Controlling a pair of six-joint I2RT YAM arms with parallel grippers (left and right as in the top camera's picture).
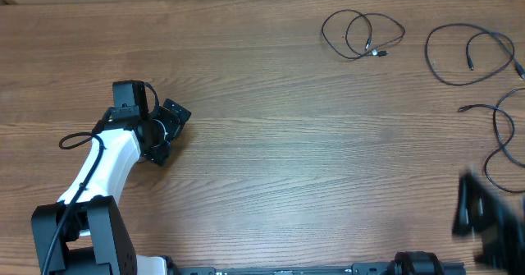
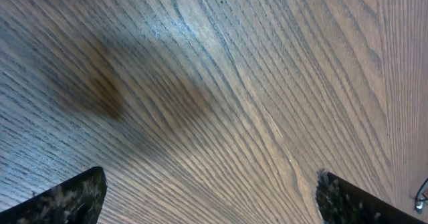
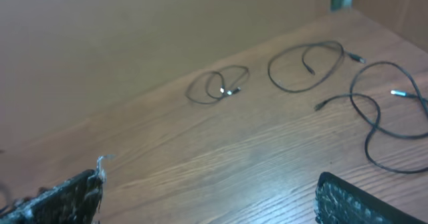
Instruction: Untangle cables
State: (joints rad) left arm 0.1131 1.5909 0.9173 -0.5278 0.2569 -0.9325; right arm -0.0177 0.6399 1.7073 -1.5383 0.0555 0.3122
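Overhead: you are working on a wood-grain table (image 1: pixel 271 144), grain running left to right, with a plain brown wall panel (image 3: pixel 120 30) behind its far edge.

All three cords sit in the far right quarter, apart from one another and well away from the left arm.
- The coiled cable (image 1: pixel 362 35) is farthest left. It makes two overlapping loops, its long axis runs left to right, and one of its silver plugs points right, the other toward the near edge.
- The looped cable (image 1: pixel 472 55) is one wide open ring. One plug end is tucked inside the ring and points toward the near edge.
- The third cable (image 1: pixel 502 140) hugs the right edge. Its long axis runs far to near, and its small plug reaches out to the left.

The left arm (image 1: pixel 107 156) sits over bare wood at mid-left. In the left wrist view, the left gripper (image 2: pixel 210 184) has its fingers (image 2: pixel 67 197) spread wide with only table between them.

In the right wrist view, the right gripper (image 3: pixel 207 184) is likewise spread and holds nothing, with the cords lying beyond it. Overhead shows it only as a dark blur at the near right corner.
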